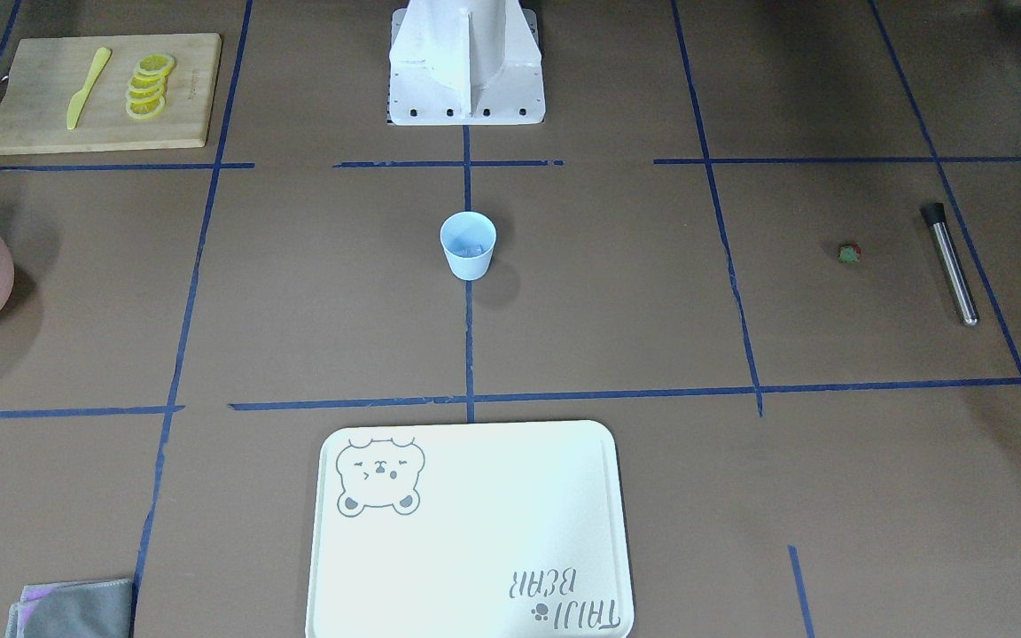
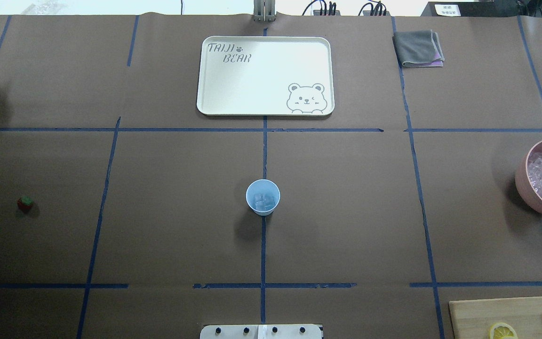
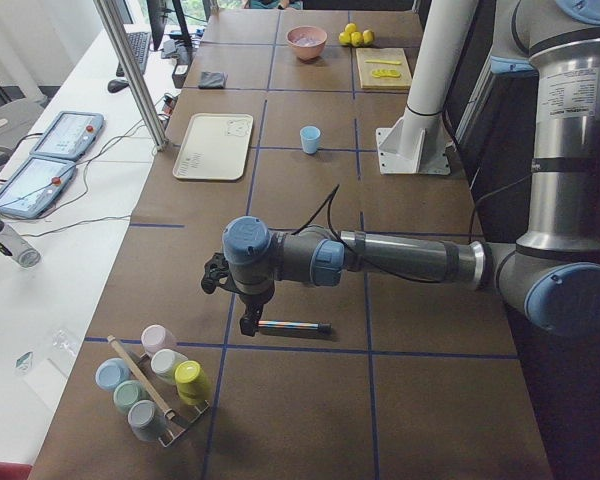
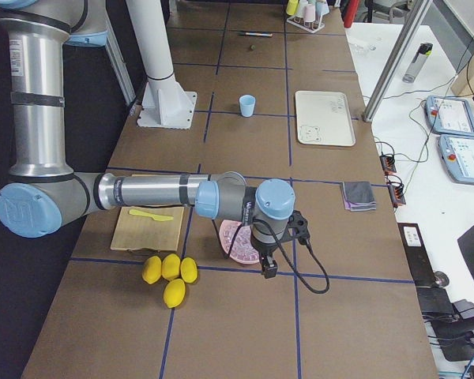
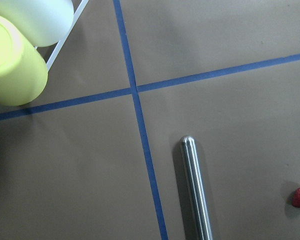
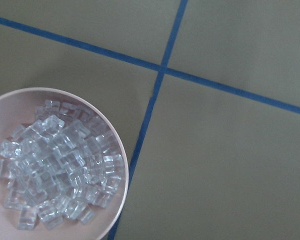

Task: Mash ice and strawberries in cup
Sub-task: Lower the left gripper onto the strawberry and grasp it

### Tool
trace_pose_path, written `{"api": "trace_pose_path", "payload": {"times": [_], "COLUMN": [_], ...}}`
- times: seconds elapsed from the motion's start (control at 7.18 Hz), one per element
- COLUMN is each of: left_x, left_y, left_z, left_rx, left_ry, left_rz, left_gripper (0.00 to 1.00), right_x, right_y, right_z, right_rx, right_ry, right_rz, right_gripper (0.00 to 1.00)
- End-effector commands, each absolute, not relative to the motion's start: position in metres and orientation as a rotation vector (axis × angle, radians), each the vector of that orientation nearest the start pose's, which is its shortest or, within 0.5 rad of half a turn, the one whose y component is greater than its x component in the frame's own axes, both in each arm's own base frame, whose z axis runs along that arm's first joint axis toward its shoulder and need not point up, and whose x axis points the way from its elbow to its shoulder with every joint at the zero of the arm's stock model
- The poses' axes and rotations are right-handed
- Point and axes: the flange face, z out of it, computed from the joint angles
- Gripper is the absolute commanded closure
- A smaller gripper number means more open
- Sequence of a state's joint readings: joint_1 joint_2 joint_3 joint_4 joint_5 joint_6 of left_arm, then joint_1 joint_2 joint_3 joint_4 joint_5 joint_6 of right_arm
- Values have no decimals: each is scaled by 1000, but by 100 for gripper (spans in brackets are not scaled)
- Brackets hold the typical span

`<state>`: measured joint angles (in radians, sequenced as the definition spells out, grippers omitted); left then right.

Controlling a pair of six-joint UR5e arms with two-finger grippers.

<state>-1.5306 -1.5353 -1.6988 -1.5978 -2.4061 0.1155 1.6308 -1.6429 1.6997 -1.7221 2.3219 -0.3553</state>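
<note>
The pale-blue cup stands upright at the table's middle with a few pieces of ice inside. More ice is heaped in a pink bowl at the robot's far right. One small red strawberry lies on the table at the far left, near a steel rod. In the exterior left view my left gripper hangs high above the table near that rod; I cannot tell whether it is open. My right gripper hovers beside the bowl, state also unclear. No fingers show in either wrist view.
A white bear tray lies beyond the cup. A wooden board carries lemon slices and a yellow knife. Whole lemons, a grey cloth, a rack of coloured cups and the robot's post also stand around.
</note>
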Motion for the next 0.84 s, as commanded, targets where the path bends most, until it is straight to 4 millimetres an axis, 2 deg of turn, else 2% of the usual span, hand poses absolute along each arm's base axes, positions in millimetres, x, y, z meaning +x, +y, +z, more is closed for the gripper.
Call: {"api": "trace_pose_path", "payload": {"times": [0.0,0.14,0.42,0.56,0.7], "left_x": [-40,-40,-38,-3,19], "left_y": [-489,-489,-492,-499,-497], "left_z": [594,594,579,571,564], "left_rx": [168,176,293,285,257], "left_ry": [836,836,818,829,841], "left_rz": [209,214,266,337,333], "left_gripper": [0,0,0,0,0], "right_x": [98,97,97,98,97], "right_y": [-423,-418,-418,-418,-418], "right_z": [633,637,636,634,634], "right_rx": [48,43,45,51,50], "right_ry": [-752,-751,-751,-750,-750], "right_rz": [-118,-122,-125,-128,-127], "right_gripper": [1,1,1,1,1]}}
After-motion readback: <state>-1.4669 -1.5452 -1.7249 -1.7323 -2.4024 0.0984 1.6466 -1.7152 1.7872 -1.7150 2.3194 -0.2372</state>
